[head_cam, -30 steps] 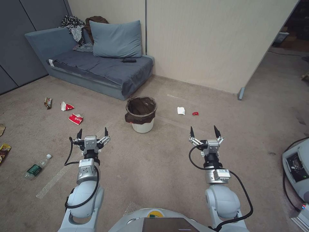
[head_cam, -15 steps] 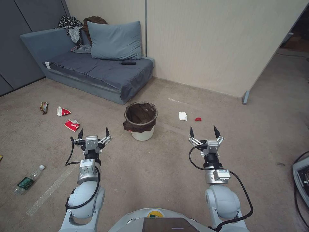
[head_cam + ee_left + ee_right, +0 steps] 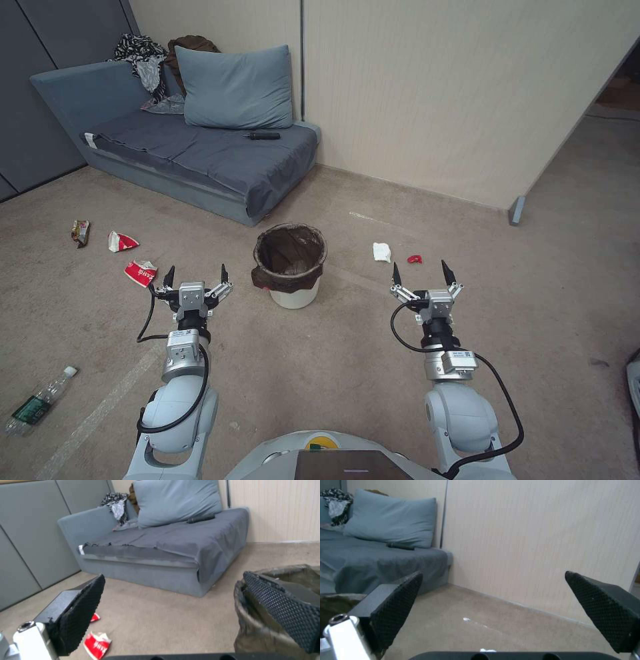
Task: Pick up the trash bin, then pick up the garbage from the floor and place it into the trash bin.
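I've got both grippers spread wide and empty — left gripper (image 3: 195, 275) just left of the trash bin (image 3: 290, 263), right gripper (image 3: 421, 273) well to its right, near the tissue (image 3: 381, 252) and red scrap (image 3: 415, 259). The bin stands upright on the carpet (image 3: 333, 360) in front of the sofa (image 3: 200, 157); it looks like light thin plastic with a slippery loose bag, so I'd pinch the rim, bag included. Open floor near side and right — sofa corner crowds the far side.

Matt short-pile carpet floor (image 3: 347, 347) under smooth white plastic trash bin (image 3: 294, 295) with crinkly dark bag liner.
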`<state>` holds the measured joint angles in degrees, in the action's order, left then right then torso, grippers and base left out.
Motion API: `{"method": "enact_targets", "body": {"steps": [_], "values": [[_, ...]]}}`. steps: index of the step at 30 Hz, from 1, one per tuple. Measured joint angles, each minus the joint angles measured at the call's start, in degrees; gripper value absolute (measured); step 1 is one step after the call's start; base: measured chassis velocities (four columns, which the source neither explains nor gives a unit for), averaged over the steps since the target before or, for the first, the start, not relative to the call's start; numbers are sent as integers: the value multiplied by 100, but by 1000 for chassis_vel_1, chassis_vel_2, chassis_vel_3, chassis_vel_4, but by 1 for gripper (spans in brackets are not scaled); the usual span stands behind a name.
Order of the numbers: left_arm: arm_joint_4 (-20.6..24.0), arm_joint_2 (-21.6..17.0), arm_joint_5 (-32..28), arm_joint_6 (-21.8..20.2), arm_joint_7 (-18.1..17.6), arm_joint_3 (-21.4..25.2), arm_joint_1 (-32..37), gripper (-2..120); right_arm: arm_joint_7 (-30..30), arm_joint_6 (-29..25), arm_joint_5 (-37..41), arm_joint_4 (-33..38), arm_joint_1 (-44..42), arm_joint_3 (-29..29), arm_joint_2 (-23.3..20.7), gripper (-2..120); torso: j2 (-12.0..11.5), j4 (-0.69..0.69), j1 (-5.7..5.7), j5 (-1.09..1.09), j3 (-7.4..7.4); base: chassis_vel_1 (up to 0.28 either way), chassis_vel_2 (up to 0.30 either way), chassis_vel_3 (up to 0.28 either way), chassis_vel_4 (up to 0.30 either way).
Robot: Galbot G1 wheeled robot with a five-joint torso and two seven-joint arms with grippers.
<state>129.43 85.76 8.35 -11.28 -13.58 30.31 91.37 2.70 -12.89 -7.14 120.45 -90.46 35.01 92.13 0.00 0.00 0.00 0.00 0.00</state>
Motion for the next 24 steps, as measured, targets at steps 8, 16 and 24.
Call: {"method": "enact_targets", "body": {"steps": [8,16,24], "values": [[-4,3,34,6,4,-31,20,100,0,-14,4,-10,-1,1,0,100,0,0,0,1,0,-136,125,128,-132],[-4,-9,95,19,10,-94,47,100,0,-35,11,-20,1,1,0,100,0,0,0,0,0,-135,152,132,-142],[-36,-8,200,62,22,-182,115,100,11,-82,10,-31,-3,1,0,100,0,0,0,0,0,-136,135,139,-129]]}}
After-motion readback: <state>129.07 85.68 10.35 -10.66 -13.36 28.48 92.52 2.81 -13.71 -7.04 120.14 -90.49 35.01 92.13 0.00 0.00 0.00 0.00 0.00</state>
